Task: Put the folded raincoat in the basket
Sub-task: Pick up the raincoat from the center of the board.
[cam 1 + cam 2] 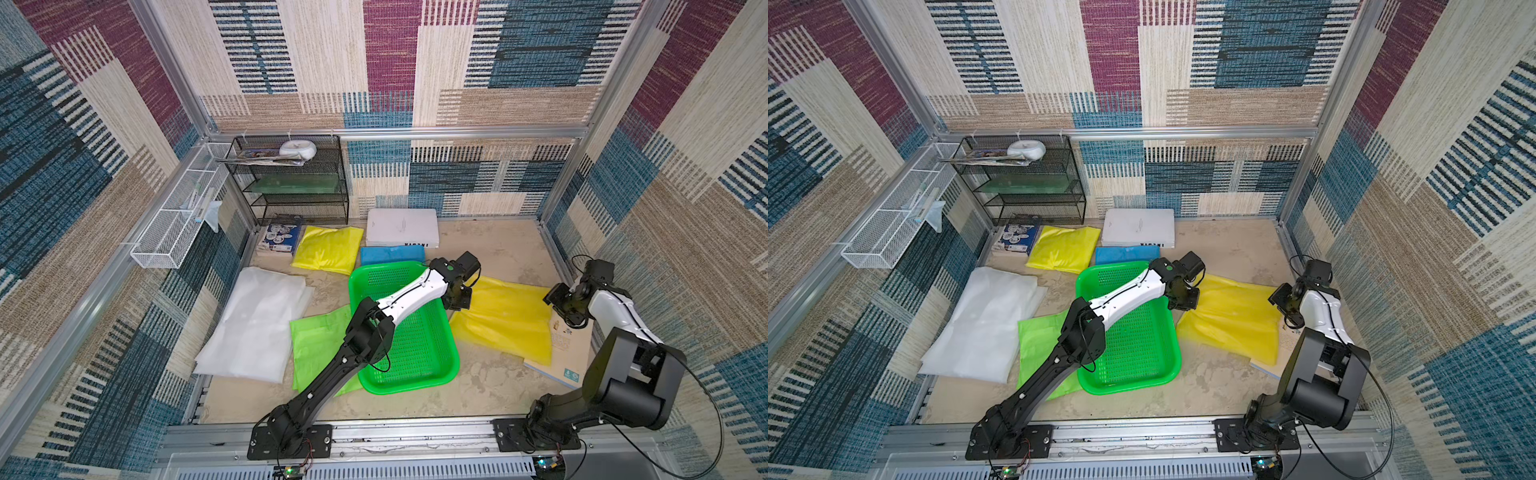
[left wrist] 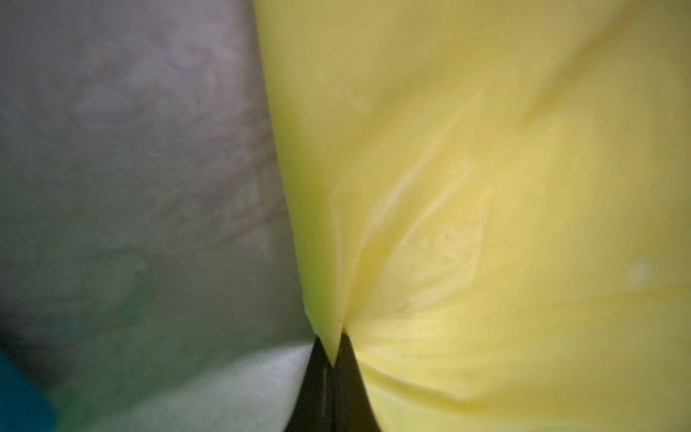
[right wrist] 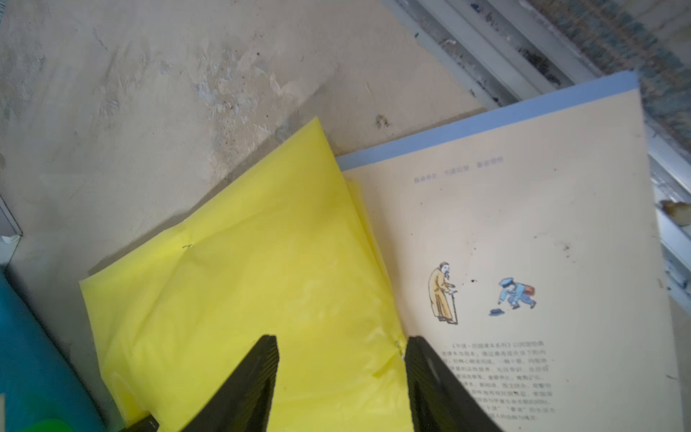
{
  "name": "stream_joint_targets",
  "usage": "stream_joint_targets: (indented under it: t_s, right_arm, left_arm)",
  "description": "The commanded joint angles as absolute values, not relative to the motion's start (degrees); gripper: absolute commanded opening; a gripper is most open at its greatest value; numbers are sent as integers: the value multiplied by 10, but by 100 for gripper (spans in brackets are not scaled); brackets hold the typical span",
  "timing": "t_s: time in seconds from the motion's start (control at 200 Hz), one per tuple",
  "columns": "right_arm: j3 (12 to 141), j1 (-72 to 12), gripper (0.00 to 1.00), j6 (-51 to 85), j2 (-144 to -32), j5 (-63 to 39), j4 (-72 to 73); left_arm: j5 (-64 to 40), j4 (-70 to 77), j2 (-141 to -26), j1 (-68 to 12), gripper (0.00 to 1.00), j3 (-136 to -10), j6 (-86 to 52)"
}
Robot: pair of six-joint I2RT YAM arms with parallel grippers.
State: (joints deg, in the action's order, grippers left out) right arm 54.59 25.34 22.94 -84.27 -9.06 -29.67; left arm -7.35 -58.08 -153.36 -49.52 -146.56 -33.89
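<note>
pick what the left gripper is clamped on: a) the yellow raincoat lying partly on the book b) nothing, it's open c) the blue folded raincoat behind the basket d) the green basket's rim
a: in the left wrist view the left gripper is shut with a fold of the yellow raincoat pinched between its tips, just beside the basket in a top view.

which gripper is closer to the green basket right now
Left. The left gripper is just beside the basket, shut on an edge of the yellow raincoat. The right gripper hangs open over the raincoat's opposite edge by the book, farther from the basket.
</note>
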Motion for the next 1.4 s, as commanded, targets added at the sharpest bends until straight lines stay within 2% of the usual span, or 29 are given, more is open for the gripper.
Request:
stream_joint_targets:
  t_s: [0.0,0.26,0.411,0.616,0.831,0.937,1.187,1.337,1.392]
  right_arm:
    - [538,252,61,221,-848,-105,-286]
    - [493,252,62,216,-861,-134,-264]
    - [464,249,64,209,-855,-115,-257]
    - [437,248,66,214,-858,-154,-220]
    - [436,248,63,215,-885,-174,-200]
    - [433,248,53,218,-889,-201,-185]
    - [447,248,16,218,-869,-211,-190]
    - [467,248,0,218,-844,-209,-209]
    - [471,248,0,224,-832,-204,-214]
  left_arm:
    - [-59,-590,-1522,-488,2,-1456,-337]
    - [-71,-591,-1525,-488,2,-1453,-336]
    - [-75,-590,-1525,-488,2,-1450,-333]
    - [-72,-590,-1522,-487,1,-1432,-327]
    - [-71,-590,-1526,-484,1,-1429,-327]
    - [-72,-589,-1528,-482,0,-1430,-327]
    - [-88,-584,-1526,-481,0,-1463,-322]
    - [-79,-584,-1512,-480,0,-1479,-319]
    - [-79,-583,-1505,-480,0,-1482,-323]
